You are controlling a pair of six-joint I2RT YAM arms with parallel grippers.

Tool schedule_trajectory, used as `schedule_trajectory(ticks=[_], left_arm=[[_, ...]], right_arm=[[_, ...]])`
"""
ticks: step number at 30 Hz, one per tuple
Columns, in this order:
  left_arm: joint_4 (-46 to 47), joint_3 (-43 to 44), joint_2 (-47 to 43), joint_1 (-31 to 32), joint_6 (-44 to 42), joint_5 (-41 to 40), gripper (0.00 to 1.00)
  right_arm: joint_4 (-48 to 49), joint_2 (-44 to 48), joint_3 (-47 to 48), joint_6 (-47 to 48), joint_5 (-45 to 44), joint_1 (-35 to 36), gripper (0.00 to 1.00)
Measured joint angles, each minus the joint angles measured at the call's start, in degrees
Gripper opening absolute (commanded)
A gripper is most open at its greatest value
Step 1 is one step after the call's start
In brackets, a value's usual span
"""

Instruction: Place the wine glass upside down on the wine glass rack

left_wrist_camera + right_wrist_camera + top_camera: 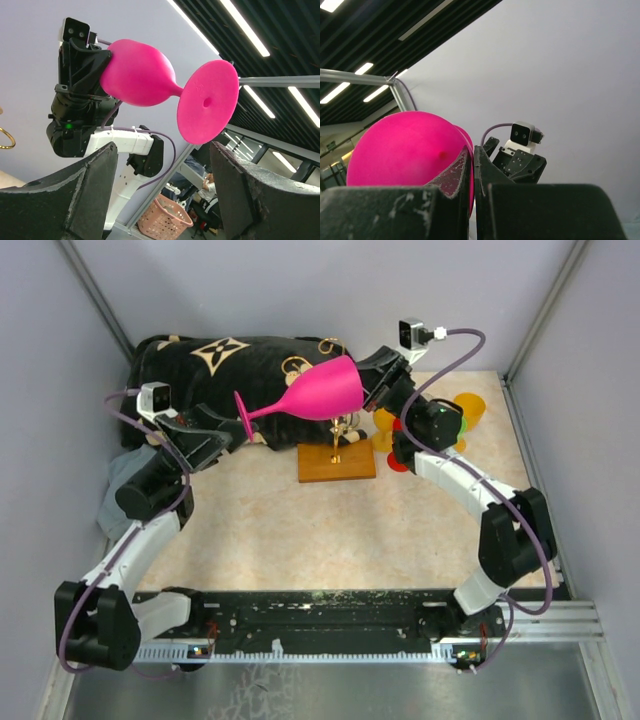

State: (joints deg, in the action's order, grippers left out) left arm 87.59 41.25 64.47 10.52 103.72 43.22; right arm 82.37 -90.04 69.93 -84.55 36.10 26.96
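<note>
A bright pink wine glass (318, 392) hangs on its side in the air, bowl to the right, foot to the left. My right gripper (368, 388) is shut on the bowl's rim (472, 172), one finger inside the bowl. My left gripper (228, 430) is open, its fingers (90, 185) wide apart just below the glass's round foot (207, 102), not touching it. The gold wire rack on its orange-brown wooden base (335, 464) stands on the table under the glass, its arms mostly hidden behind the bowl.
A black bag with a gold flower pattern (215, 365) lies at the back left. Yellow and red plastic glasses (465, 412) stand at the back right behind my right arm. Grey cloth (118, 480) lies at the left edge. Walls close the sides.
</note>
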Motion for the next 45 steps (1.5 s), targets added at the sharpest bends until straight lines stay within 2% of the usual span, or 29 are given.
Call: schedule_trajectory(ticks=[6, 12, 13, 17, 29, 33, 35, 39, 40, 45], left_arm=[[0.0, 0.0, -1.5, 0.0, 1.3, -2.1, 0.78], [0.1, 0.0, -3.2, 0.0, 2.5, -4.3, 0.71], [0.1, 0.0, -3.4, 0.0, 2.8, -4.7, 0.69], [0.2, 0.0, -4.2, 0.0, 3.6, -5.8, 0.5], [0.3, -1.0, -4.9, 0.1, 4.6, -8.2, 0.47], [0.3, -1.0, -5.1, 0.0, 4.8, -8.3, 0.37], [0.3, -1.0, -5.4, 0.1, 4.7, -8.3, 0.29], [0.2, -1.0, -5.7, 0.1, 4.9, -8.3, 0.03], [0.3, -1.0, -5.9, 0.1, 5.2, -8.3, 0.0], [0.3, -1.0, -6.6, 0.6, 6.0, -8.3, 0.0]], right_arm=[[0.6, -2.2, 0.8, 0.0, -0.9, 2.2, 0.0], [0.6, -4.2, 2.2, 0.1, -1.6, 4.2, 0.0], [0.6, -4.4, 2.4, 0.1, -1.6, 4.5, 0.0], [0.6, -4.6, 3.1, 0.5, -1.9, 4.7, 0.0], [0.7, -4.7, 3.4, 1.0, -2.0, 5.9, 0.0], [0.7, -6.0, 3.9, 1.4, -2.2, 6.4, 0.0], [0.7, -6.5, 4.0, 1.4, -2.3, 6.7, 0.0], [0.9, -6.5, 4.0, 1.4, -2.5, 7.2, 0.0], [0.7, -6.5, 4.0, 1.4, -2.6, 7.4, 0.0], [0.7, -6.7, 4.0, 1.4, -2.3, 7.6, 0.0]])
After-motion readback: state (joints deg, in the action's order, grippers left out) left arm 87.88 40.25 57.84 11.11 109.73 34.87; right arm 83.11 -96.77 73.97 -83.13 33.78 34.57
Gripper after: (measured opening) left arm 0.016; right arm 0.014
